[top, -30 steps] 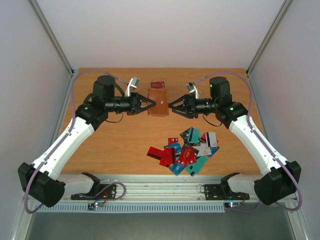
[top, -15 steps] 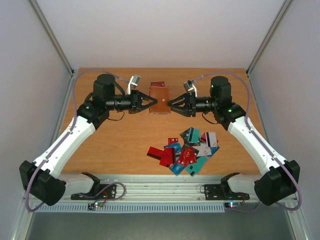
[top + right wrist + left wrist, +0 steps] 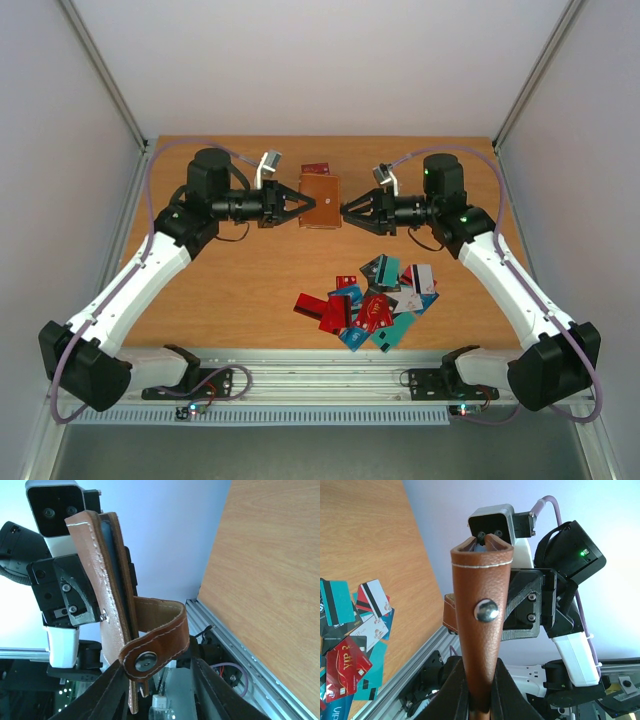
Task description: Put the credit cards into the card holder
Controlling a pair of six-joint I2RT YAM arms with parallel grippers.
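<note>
The top camera looks down from afar, while both wrist cameras face each other, close on the card holder [image 3: 480,630] at their fingertips [image 3: 452,692].

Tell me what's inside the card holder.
Between the leather walls of the card holder, the right wrist view shows a dark layer; card or lining, I cannot tell. The leather covers everything deeper inside.

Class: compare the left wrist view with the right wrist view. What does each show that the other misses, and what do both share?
Left wrist only: the credit cards heaped on the table. Right wrist only: the full curl of the loose strap off the card holder. Both: that brown holder, lifted off the wooden table.
</note>
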